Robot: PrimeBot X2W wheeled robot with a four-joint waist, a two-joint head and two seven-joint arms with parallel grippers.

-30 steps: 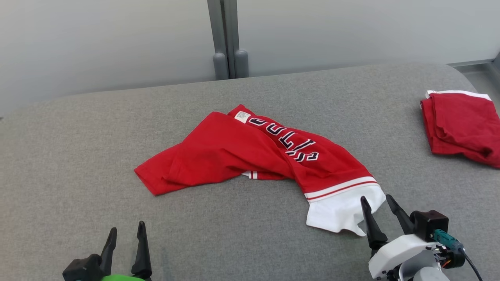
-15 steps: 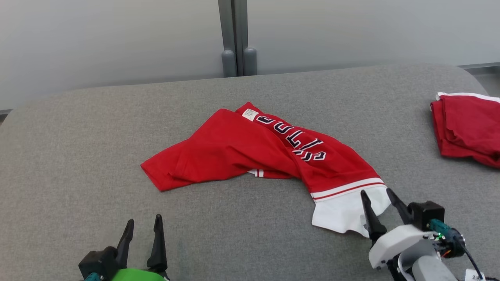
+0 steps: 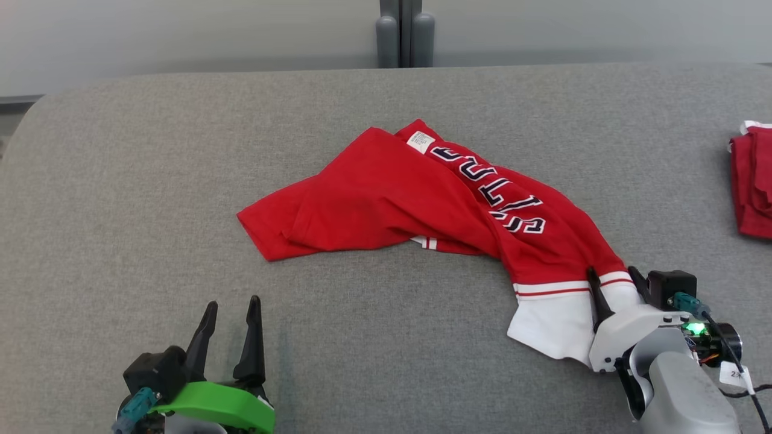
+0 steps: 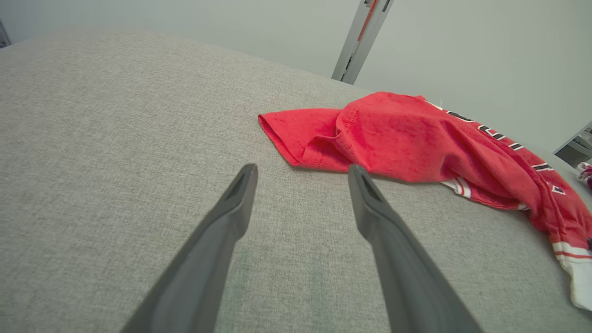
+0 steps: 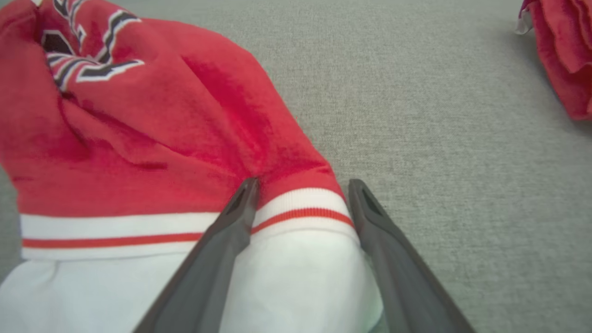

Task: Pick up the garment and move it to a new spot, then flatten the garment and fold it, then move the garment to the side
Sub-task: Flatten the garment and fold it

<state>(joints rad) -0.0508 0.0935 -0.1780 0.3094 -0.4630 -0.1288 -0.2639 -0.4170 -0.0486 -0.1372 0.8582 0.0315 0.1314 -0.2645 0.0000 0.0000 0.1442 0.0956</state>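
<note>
Right pincer [image 3: 611,272] has advanced, straddling the garment's [image 3: 386,199] white hem.

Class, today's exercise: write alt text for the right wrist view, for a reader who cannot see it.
The right gripper, dark fingers spread open, straddles the white, red-striped end of a crumpled red garment with dark lettering. It lies on a grey fabric surface, and a second red garment sits apart at the upper right.

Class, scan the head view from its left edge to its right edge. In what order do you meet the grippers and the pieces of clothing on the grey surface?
left gripper → red garment with lettering → right gripper → folded red garment
</note>
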